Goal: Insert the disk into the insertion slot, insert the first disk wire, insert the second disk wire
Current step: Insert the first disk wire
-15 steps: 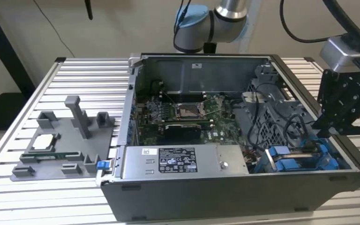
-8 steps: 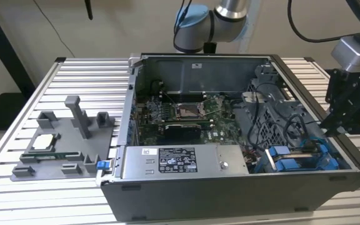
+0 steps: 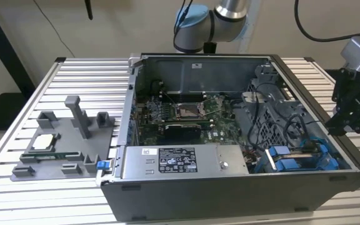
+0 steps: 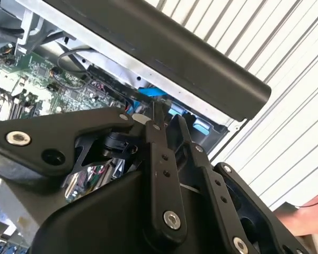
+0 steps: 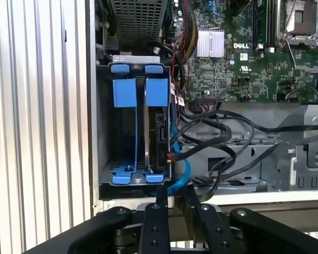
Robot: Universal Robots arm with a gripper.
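Judging by how things lie, the first step looks done: the disk [image 5: 160,132] stands on edge inside the insertion slot [image 5: 151,58], at the near corner of the computer case [image 3: 230,192] on the exterior view's right. That leaves the wire steps. The gripper [image 3: 339,127] hangs outside the case wall, just beside that corner and above the tabletop [image 3: 86,79]. In both wrist views its jaws stand narrowly parted with nothing between them. A blue wire [image 5: 183,172] and several black wires [image 5: 212,132] crowd against the disk's connector side. Seating a plug there would call for a fine, squarely aligned approach through that tangle. Whether either wire is plugged in I cannot tell: the connector face is in shadow and the cables overlap. The disk's label is turned away. A pinkish shape [image 4: 307,217] at the second wrist view's edge, possibly a hand, is cut off.
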